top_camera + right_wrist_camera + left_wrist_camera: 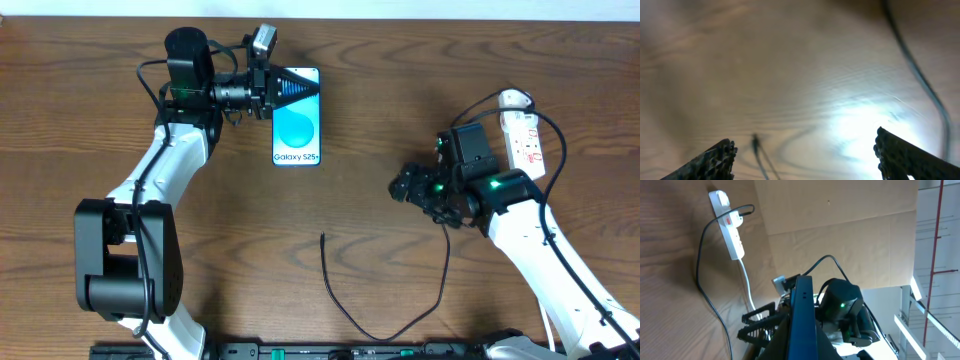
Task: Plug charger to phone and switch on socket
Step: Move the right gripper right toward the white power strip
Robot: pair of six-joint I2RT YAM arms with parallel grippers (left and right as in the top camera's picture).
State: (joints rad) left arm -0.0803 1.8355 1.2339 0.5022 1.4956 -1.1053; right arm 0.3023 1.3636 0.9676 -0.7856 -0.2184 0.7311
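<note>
Left gripper [308, 88] clamps phone [297, 135], table 11 o'clock. Right gripper [403, 188] open, empty. Step, likely: fetch charger [324, 255] tip. Next: descend toward its 8 o'clock, pinch.

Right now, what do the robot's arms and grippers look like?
The left arm and right arm have white links, black joint housings and thin black cables alongside. Small green lights glow near the right wrist. The left gripper and right gripper are black, with tapered, rough-textured fingers.
</note>
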